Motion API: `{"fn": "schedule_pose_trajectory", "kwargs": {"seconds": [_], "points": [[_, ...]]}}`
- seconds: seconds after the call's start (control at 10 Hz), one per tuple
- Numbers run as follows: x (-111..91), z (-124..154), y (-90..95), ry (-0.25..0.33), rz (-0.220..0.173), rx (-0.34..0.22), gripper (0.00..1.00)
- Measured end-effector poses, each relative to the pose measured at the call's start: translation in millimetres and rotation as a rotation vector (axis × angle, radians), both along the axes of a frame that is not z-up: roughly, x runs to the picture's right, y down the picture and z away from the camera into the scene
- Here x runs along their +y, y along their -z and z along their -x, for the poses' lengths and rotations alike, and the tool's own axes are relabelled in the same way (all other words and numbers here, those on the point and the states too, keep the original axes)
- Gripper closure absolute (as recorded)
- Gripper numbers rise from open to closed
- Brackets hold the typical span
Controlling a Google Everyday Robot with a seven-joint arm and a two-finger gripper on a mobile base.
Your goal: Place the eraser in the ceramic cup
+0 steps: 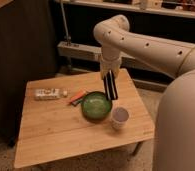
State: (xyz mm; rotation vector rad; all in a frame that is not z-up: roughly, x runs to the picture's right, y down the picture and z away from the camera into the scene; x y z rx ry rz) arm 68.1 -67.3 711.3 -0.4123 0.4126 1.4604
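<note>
So the gripper point(109, 75) is hanging off the end of that fat cream arm point(141, 42), pointing straight down above the far right part of the table point(56, 131). It's clamped on the top end of the eraser point(111, 87), and the fingers look pinched in tight on it. The eraser dangles nearly upright, maybe tilted a touch, with its pale stripe running down its length. It's up in the air and not touching anything below.

The eraser's bottom end sits by the back right rim of the green bowl point(87, 111), from where I'm standing. I honestly can't tell if it's over the bowl or just behind it. The ceramic cup point(120, 117) is on the table just beside the bowl, on its front right side, close to the table's right edge. It's standing upright and looks empty, so the eraser is well above it and a bit further back, not lined up over it.

Left of the bowl there's a thin orange marker point(77, 95) lying at an angle, its near end almost at the bowl's rim. Further left, a clear bottle with a white label point(48, 93) lies on its side near the back edge. The robot's big rounded body point(183, 130) fills the right side, and there's a dark cabinet point(21, 50) behind the table on the left.
</note>
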Motion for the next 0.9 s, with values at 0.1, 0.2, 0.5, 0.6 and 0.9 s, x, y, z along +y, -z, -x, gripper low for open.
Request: {"fn": "schedule_pose_trajectory", "kwargs": {"seconds": [0.1,0.2,0.5,0.6,0.9], "points": [[3.2,4.1,2.6,0.000,-0.014,-0.016,1.00],[7.4,4.2,5.9,-0.004,-0.037,-0.022,1.00],[27.6,-15.0,20.8,-0.016,-0.110,-0.054,1.00],[32.2,-21.6,24.2,-0.013,-0.125,-0.067,1.00],[41.8,-27.6,17.8,-0.019,-0.150,-0.146,1.00]]}}
